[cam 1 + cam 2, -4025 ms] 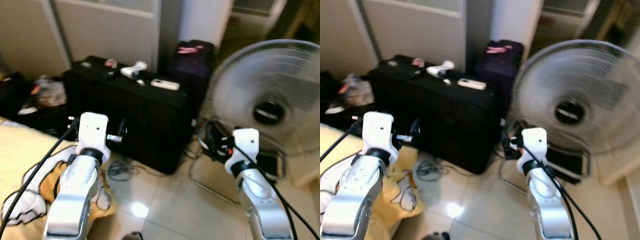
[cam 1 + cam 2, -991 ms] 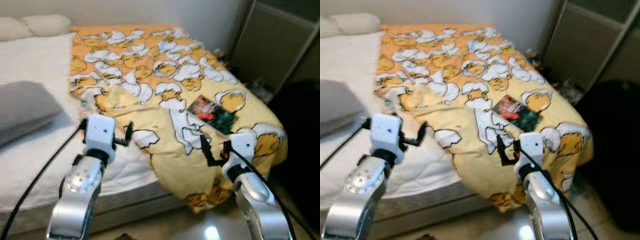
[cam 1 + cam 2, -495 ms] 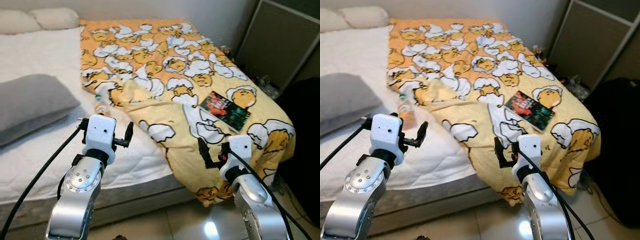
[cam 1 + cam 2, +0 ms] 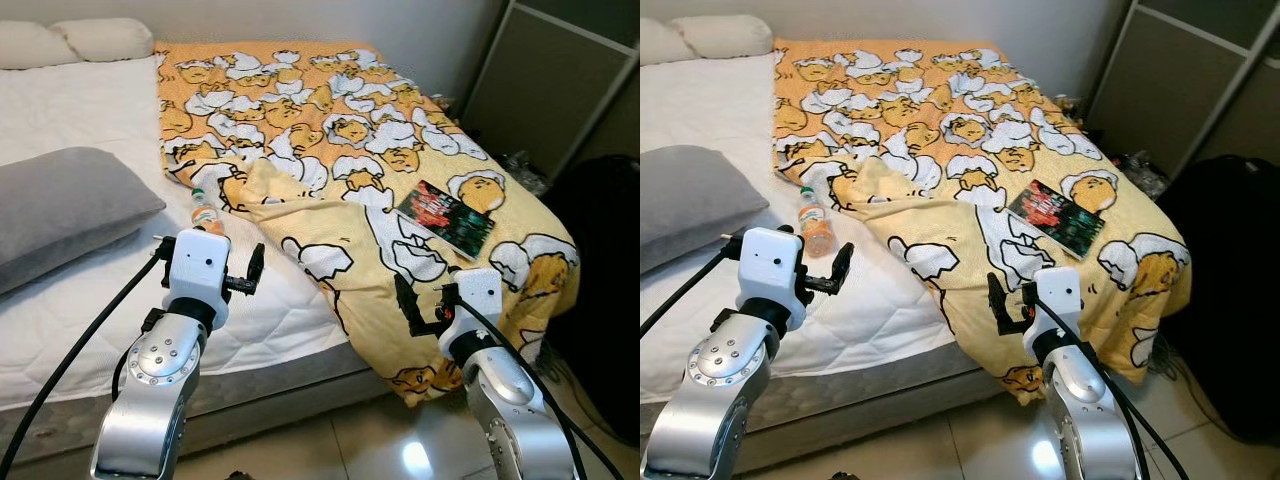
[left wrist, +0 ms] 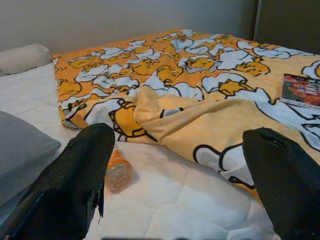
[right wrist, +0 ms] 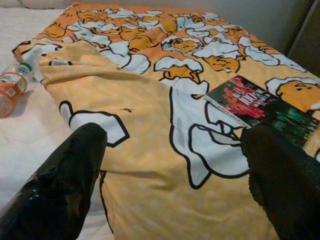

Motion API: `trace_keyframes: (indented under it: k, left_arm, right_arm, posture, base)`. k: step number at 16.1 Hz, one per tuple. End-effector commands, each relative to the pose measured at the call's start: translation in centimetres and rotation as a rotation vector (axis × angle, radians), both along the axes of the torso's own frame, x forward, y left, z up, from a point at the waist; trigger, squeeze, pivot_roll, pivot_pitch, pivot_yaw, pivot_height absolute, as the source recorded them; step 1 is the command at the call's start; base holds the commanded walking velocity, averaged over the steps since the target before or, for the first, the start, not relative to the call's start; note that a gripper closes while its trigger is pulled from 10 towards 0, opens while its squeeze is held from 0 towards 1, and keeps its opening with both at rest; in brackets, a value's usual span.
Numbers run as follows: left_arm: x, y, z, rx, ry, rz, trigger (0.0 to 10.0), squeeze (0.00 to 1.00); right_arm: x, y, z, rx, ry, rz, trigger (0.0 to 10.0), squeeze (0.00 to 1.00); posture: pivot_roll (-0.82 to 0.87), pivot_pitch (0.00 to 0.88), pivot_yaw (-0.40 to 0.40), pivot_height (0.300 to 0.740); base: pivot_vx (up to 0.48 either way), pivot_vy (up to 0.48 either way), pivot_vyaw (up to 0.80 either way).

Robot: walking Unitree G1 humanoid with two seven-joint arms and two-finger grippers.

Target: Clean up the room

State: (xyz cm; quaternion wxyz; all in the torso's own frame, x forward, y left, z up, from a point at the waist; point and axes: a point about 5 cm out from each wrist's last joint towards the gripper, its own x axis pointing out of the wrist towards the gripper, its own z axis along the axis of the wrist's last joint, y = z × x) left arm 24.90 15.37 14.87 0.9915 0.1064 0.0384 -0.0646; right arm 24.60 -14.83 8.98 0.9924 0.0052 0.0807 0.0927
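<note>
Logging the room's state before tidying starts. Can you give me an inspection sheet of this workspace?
Surface: bed with white mattress.
Job's things: orange bottle lying on the mattress beside the blanket edge; book lying on the yellow blanket, which is rumpled and hangs over the bed's corner.
Clutter: grey pillow; white pillows by the wall.
Grippers: left end effector and right end effector open, holding nothing, raised before the bed.
Cables: black cables along both arms.
Surroundings: tiled floor, dark cabinet.
</note>
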Motion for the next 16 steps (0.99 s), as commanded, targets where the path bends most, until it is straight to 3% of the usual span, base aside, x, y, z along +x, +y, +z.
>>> trace_keyframes:
  k: [1,11,16]
  left_arm:
    - [0.1,-0.1,0.1,-0.003,0.003,-0.002,10.0,0.00]
    - [-0.1,0.7,-0.9,-0.018,0.035,0.039,10.0,0.00]
    - [0.1,1.0,-0.7,-0.021,0.036,0.072,10.0,0.00]
  right_arm:
    - [0.2,-0.4,0.4,0.000,-0.020,-0.011,10.0,0.00]
    - [0.7,-0.7,0.8,0.020,-0.026,-0.032,10.0,0.00]
    - [0.9,-0.5,0.8,0.054,-0.008,-0.032,10.0,0.00]
  posture:
    - [-0.03,0.000,-0.039,0.740]
    - [-0.04,0.000,-0.021,0.740]
    - [-0.03,0.000,-0.020,0.740]
  base:
    - [0.000,0.311,0.00]
    - [0.000,0.332,0.00]
    - [0.000,0.000,0.00]
